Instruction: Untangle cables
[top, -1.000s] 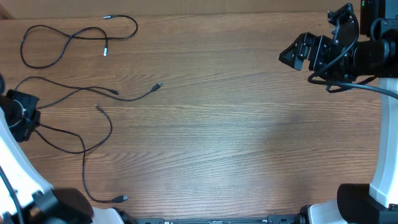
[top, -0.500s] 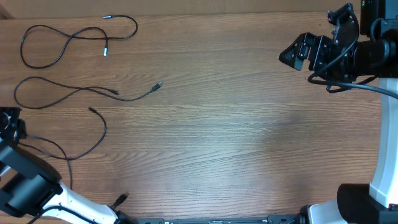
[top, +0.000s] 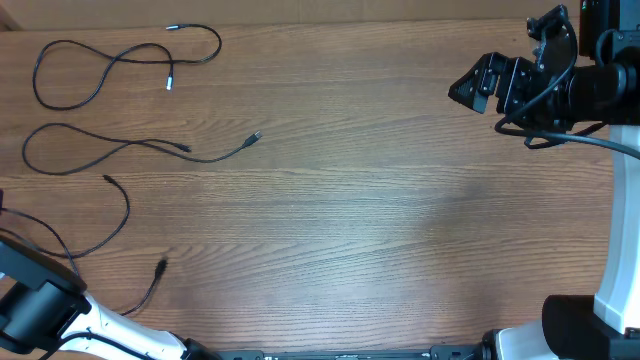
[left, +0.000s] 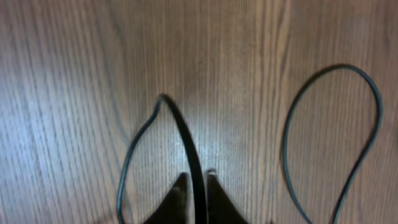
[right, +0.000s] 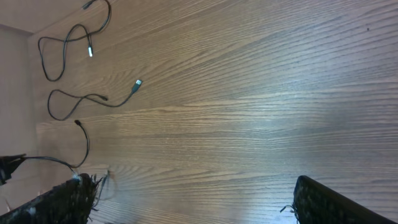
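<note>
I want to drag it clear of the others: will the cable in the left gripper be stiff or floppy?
Probably floppy: the cable kinks sharply just beyond the left gripper and lies in loose curves. Likely light, being so thin. It may slip if tugged, being pinched only at the tips.

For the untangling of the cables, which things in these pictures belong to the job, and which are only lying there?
Belong to the job:
- top cable
- middle cable
- lower cable, pinched in the left gripper

Only there:
- wooden table
- thick arm wiring
- right gripper, open, far from every cable
</note>
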